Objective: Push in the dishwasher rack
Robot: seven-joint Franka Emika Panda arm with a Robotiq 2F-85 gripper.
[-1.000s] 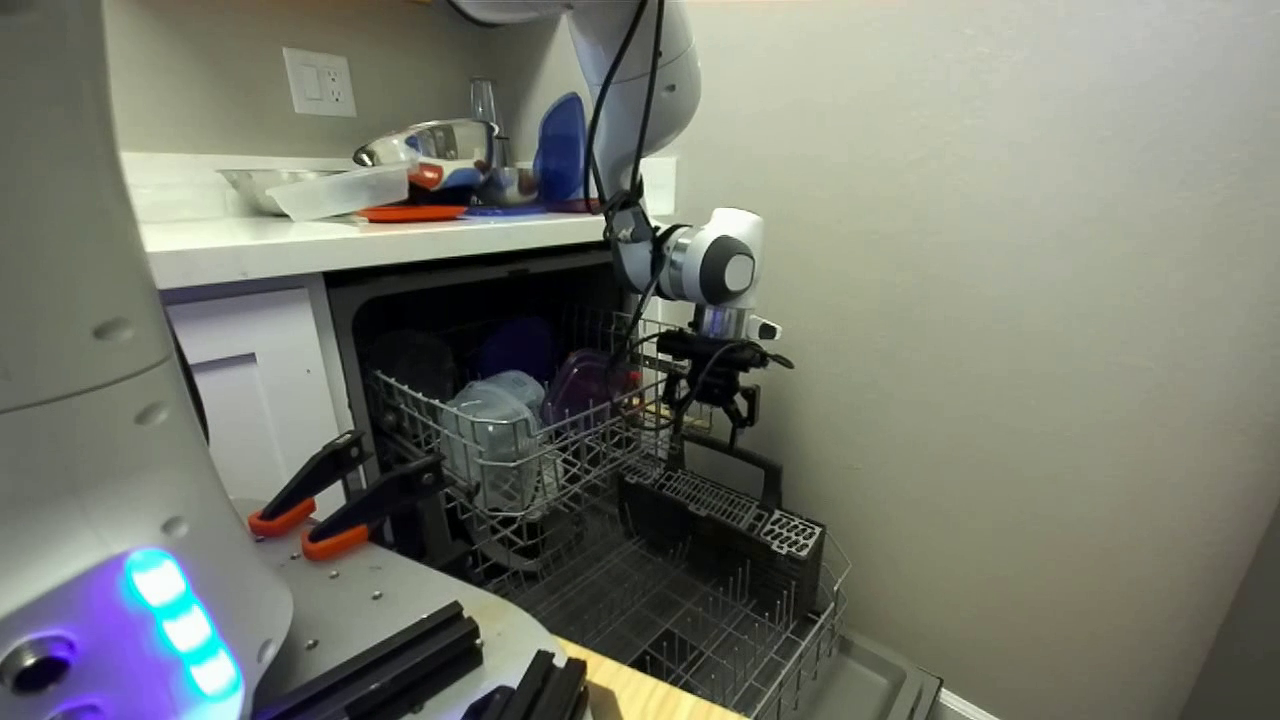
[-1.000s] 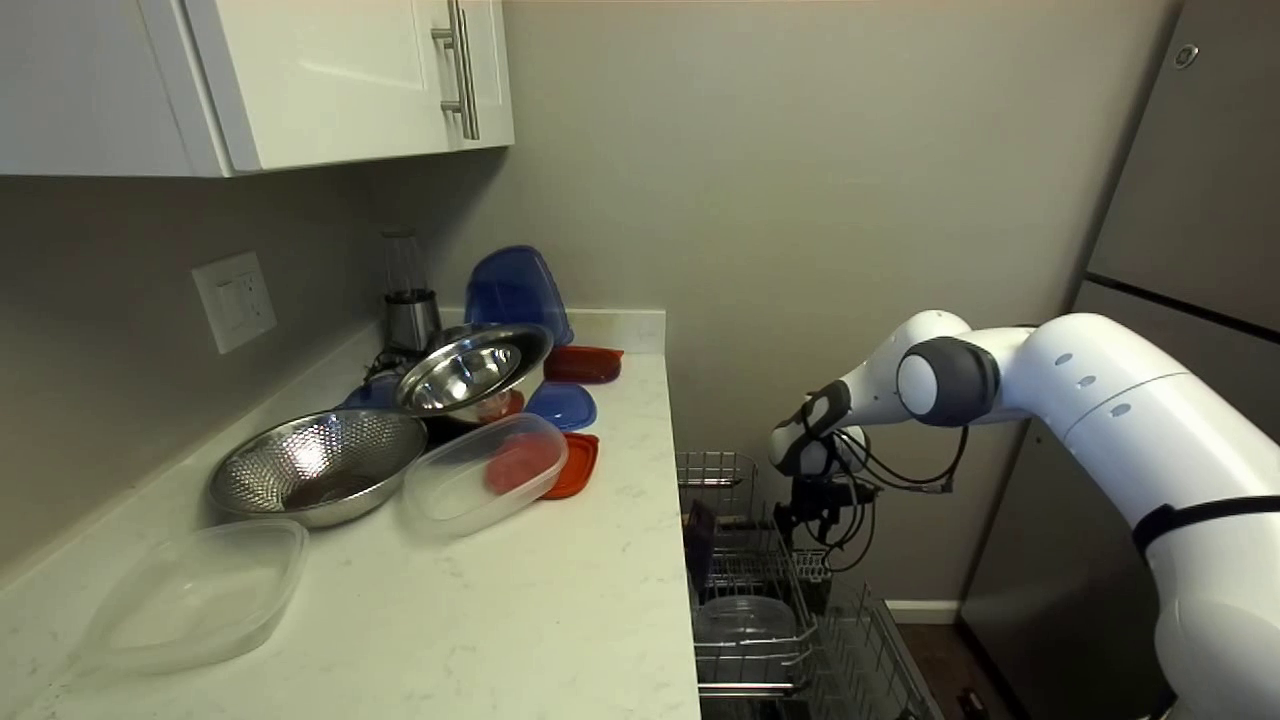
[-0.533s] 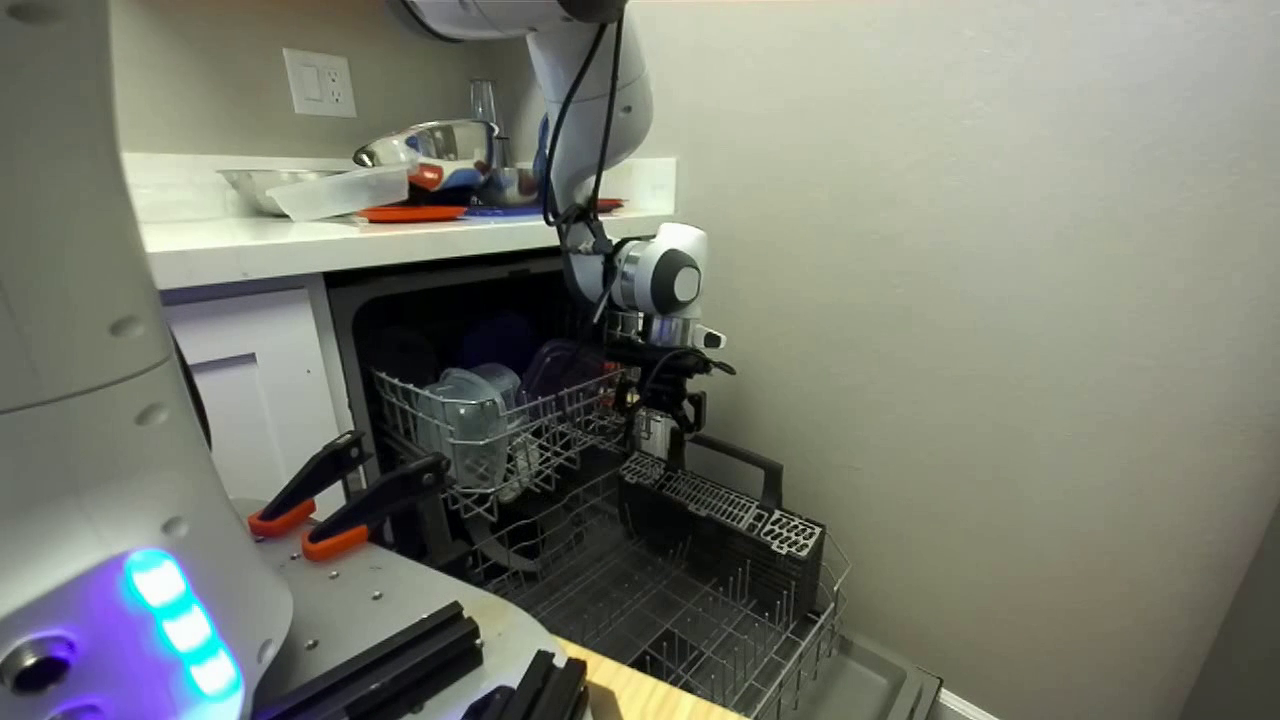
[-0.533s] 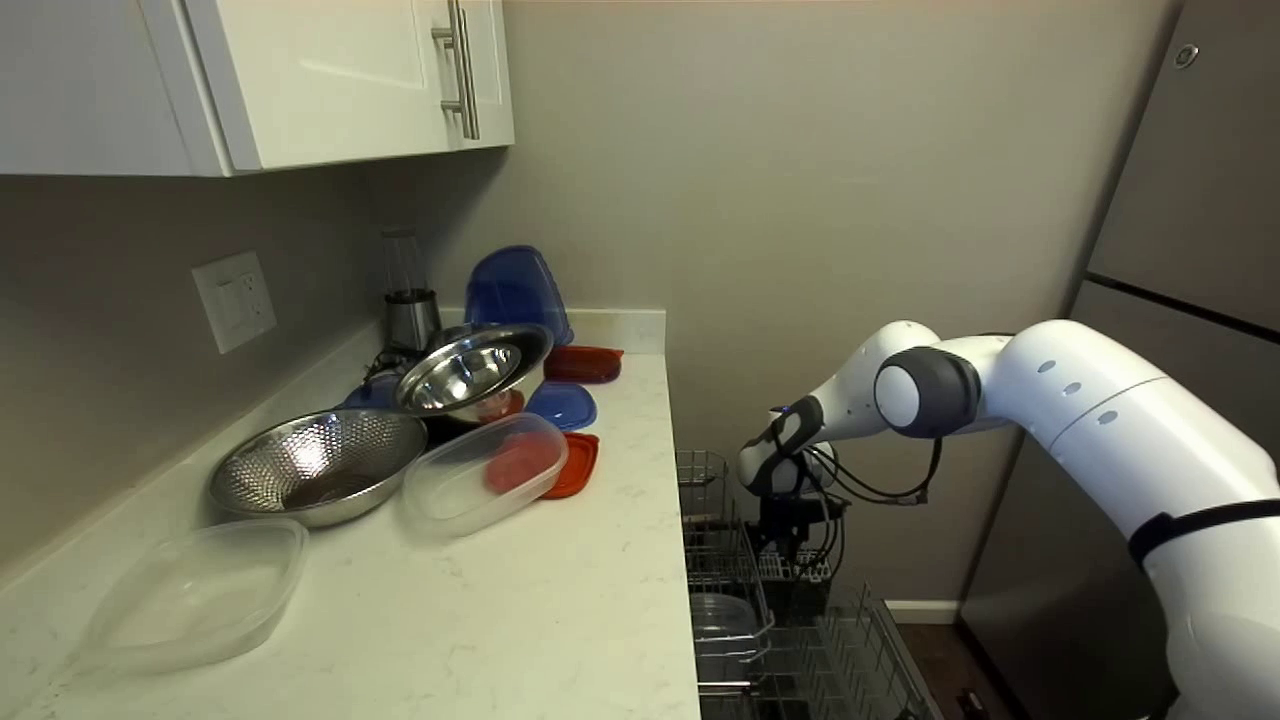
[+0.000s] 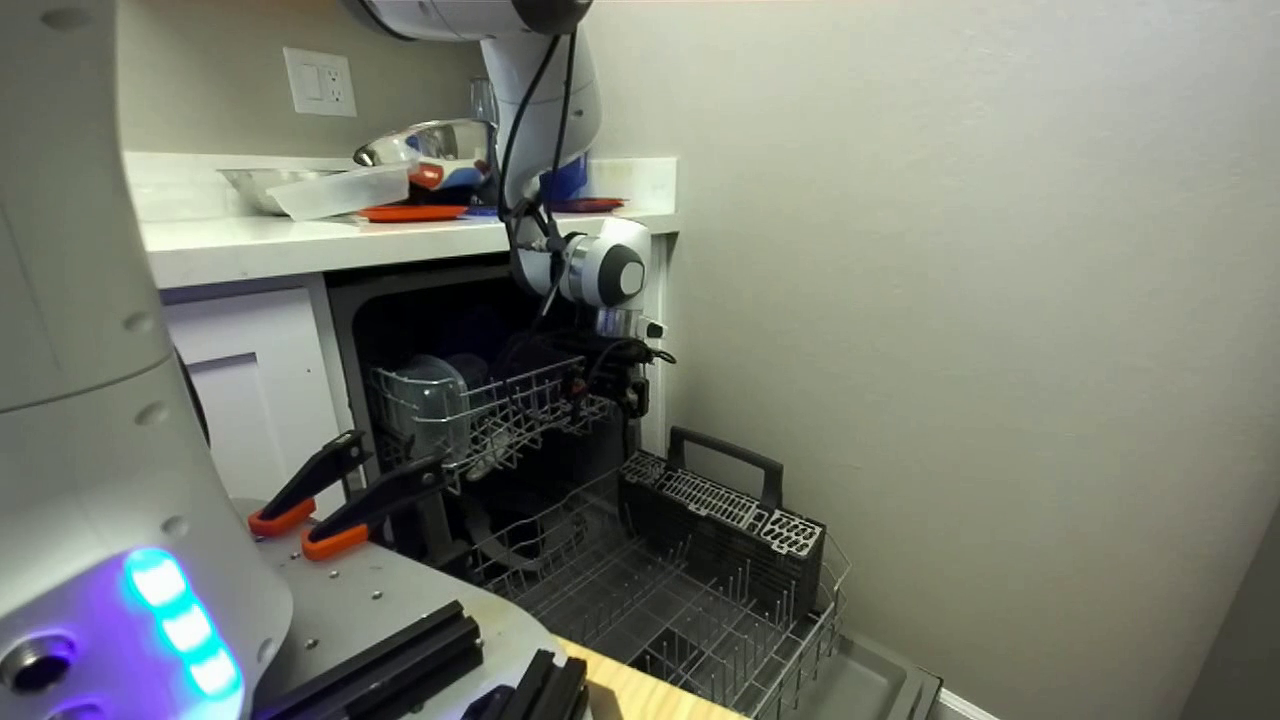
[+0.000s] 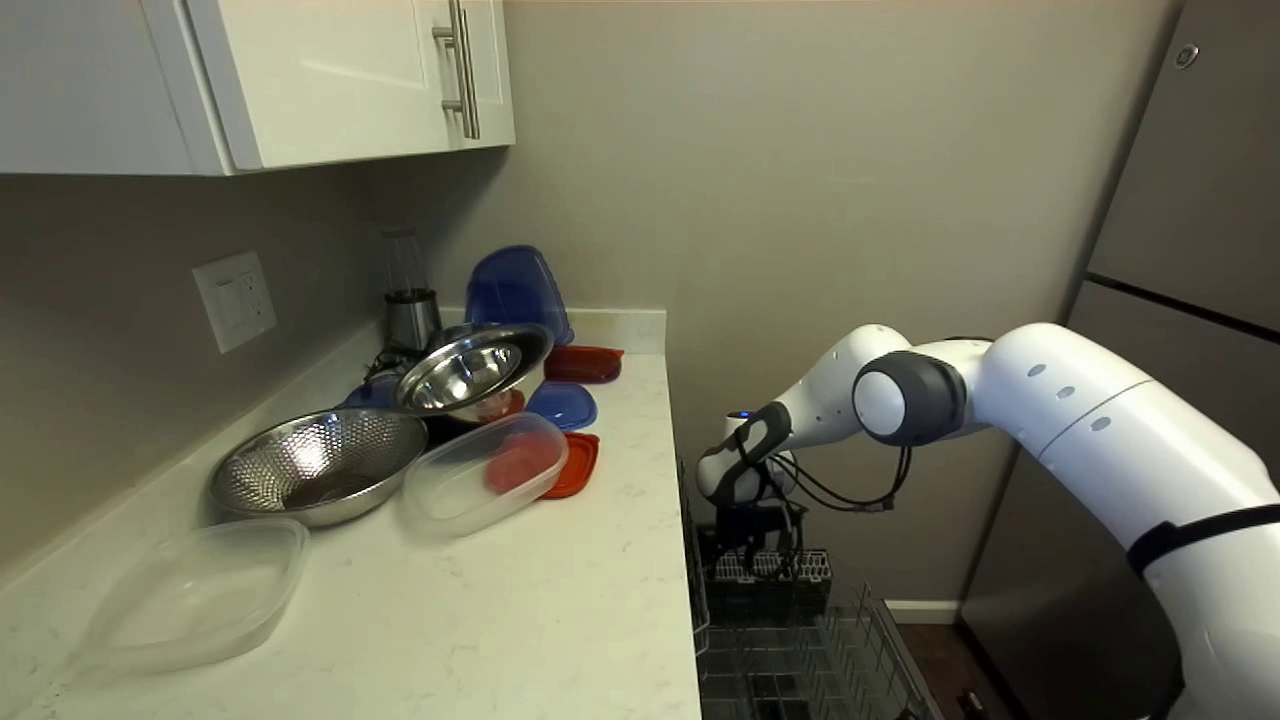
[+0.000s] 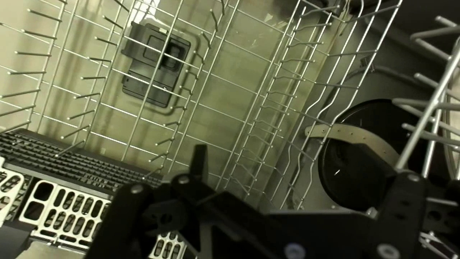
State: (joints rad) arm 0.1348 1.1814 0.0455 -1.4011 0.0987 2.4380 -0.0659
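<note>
Gripper (image 5: 607, 400), spread wide and holding nothing, hovers beside the upper rack (image 5: 515, 420), contact unclear; lower rack (image 5: 650, 600) and basket (image 5: 712, 538) sit below.

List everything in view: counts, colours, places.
Dishwasher: 1, grey, under counter
Upper rack: 1, grey, partly out
Lower rack: 1, grey, pulled out
Basket: 1, black, in lower rack
Dispenser: 1, black, in door
Counter: 1, white, above dishwasher
Tubs: at least 3, clear, on counter and in upper rack
Colander: 1, silver, on counter
Bowl: at least 1, silver, on counter
Lids: several, blue and red, on counter
Appliance: 1, silver, counter's back corner
Switch plate: 1, white, on wall
Cabinets: at least 2, white, above and below counter
Fridge: 1, grey, behind arm
Clamps: 2, black and orange, on mount
Arm: 1, white, at dishwasher
Gripper: 1, black, beside upper rack
</note>
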